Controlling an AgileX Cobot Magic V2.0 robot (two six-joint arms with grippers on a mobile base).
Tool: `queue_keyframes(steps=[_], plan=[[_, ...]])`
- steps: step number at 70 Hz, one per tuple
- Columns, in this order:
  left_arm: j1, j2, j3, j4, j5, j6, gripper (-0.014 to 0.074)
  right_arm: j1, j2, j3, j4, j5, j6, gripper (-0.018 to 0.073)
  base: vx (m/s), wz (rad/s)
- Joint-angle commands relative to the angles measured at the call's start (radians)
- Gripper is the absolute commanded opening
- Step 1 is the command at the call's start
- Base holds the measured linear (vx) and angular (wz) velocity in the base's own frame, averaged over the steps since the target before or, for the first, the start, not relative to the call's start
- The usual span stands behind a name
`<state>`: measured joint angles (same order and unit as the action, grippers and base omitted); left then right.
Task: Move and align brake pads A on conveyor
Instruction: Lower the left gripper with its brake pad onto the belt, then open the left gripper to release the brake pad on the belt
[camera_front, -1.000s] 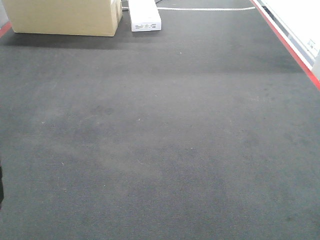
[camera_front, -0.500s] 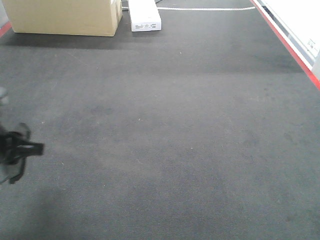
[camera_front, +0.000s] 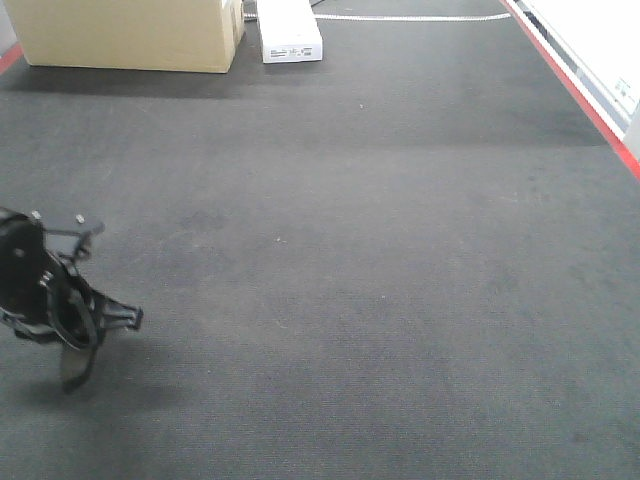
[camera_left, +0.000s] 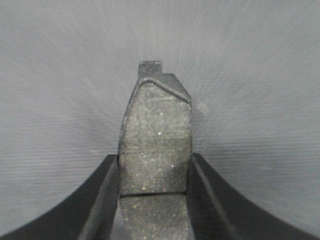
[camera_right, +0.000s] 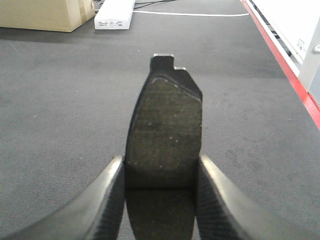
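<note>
The conveyor (camera_front: 380, 250) is a wide dark charcoal belt that fills the front view. My left gripper (camera_front: 85, 335) hangs over its near left part, and the pad it carries is hard to make out there. In the left wrist view the left gripper (camera_left: 155, 172) is shut on a dark grey brake pad A (camera_left: 155, 130), held lengthwise above the blurred belt (camera_left: 250, 75). In the right wrist view the right gripper (camera_right: 161, 172) is shut on another brake pad A (camera_right: 162, 120) above the belt (camera_right: 60, 100). The right gripper is out of the front view. No pads lie on the belt.
A cardboard box (camera_front: 125, 35) and a white box (camera_front: 290, 30) stand at the belt's far left end. A red frame edge (camera_front: 580, 95) runs along the right side and also shows in the right wrist view (camera_right: 285, 62). A white cable (camera_front: 410, 17) lies at the far end.
My left gripper has come into the front view from the left edge and moved right and nearer over the belt. Nothing else has moved.
</note>
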<state>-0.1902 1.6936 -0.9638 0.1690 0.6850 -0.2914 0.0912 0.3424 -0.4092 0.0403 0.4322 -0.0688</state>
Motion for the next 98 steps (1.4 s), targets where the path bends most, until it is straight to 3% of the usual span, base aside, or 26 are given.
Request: queue_keyframes(steps=[1, 8, 23, 31, 44, 65, 98], plan=[[-0.002, 0.009, -0.034, 0.003, -0.043, -0.017, 0.01, -0.007, 0.01, -0.033, -0.003, -0.095, -0.007, -0.001, 0.0, 0.0], [-0.002, 0.041, -0.034, 0.003, -0.054, -0.017, 0.0179, -0.007, 0.01, -0.033, -0.003, -0.095, -0.007, -0.001, 0.0, 0.0], [-0.002, 0.049, -0.034, 0.009, -0.076, -0.016, 0.0437, -0.007, 0.01, -0.033, -0.003, -0.095, -0.007, -0.001, 0.0, 0.0], [-0.002, 0.038, -0.033, 0.021, -0.067, -0.013, 0.0507, -0.007, 0.01, -0.033, -0.003, -0.095, -0.007, -0.001, 0.0, 0.0], [-0.003, -0.074, -0.033, 0.032, -0.061, -0.013, 0.0497, -0.007, 0.01, -0.033, -0.003, -0.095, -0.007, -0.001, 0.0, 0.0], [-0.003, -0.426, 0.061, 0.023, -0.095, -0.012, 0.0473, -0.007, 0.01, -0.033, -0.003, -0.095, -0.007, -0.001, 0.0, 0.0], [-0.003, -1.021, 0.424, 0.031, -0.382, -0.004, 0.047, -0.007, 0.01, -0.033, -0.003, -0.095, -0.007, -0.001, 0.0, 0.0]])
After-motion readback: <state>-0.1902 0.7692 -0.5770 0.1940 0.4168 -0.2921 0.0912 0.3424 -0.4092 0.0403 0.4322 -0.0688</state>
